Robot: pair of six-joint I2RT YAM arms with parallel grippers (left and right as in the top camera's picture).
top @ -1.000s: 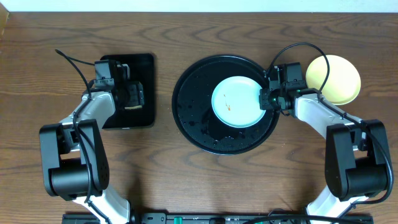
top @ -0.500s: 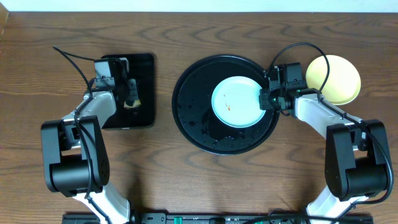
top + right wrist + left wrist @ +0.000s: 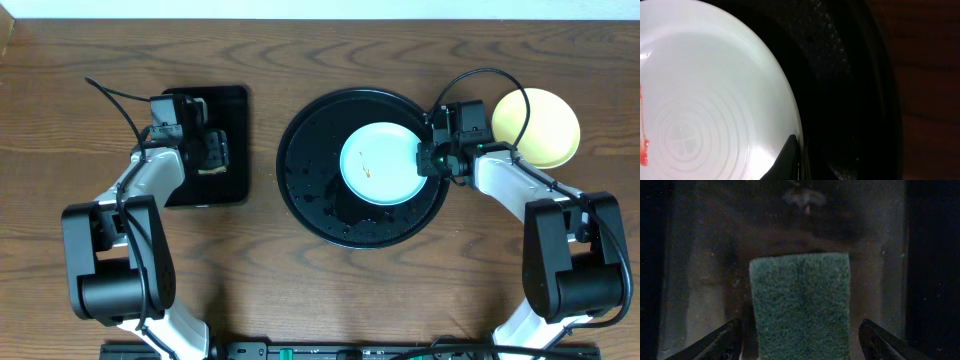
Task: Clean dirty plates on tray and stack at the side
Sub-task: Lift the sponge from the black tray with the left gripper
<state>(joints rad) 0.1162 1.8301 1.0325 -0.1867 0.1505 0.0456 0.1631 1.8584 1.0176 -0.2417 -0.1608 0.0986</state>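
Compared with half a second before, the table point(image 3: 300, 290), the round tray point(image 3: 310, 190) in the middle and the rectangular tray point(image 3: 235, 180) at the left lie in the same places. The blue plate point(image 3: 380, 165) has also not moved; it lies flat inside the round tray, toward the tray's right side. The yellow plate point(image 3: 540, 125) stays on the table just beside the round tray, at its right. The one clear change is at the left claw point(image 3: 213, 152): it was open wider then, and now its jaws stand a little closer together, though still well apart. This claw hangs over the rectangular tray. In the left wrist view its two fingers point(image 3: 715, 342) are on either side of a green sponge point(image 3: 800, 305), with a gap at each side, so it holds nothing. The sponge lies flat on the rectangular tray. The right claw point(image 3: 427, 158) has kept its place at the right edge of the blue plate, its jaws together on the rim; in the right wrist view one dark finger lies on that rim. A thin orange streak point(image 3: 366, 165) marks the middle of the blue plate
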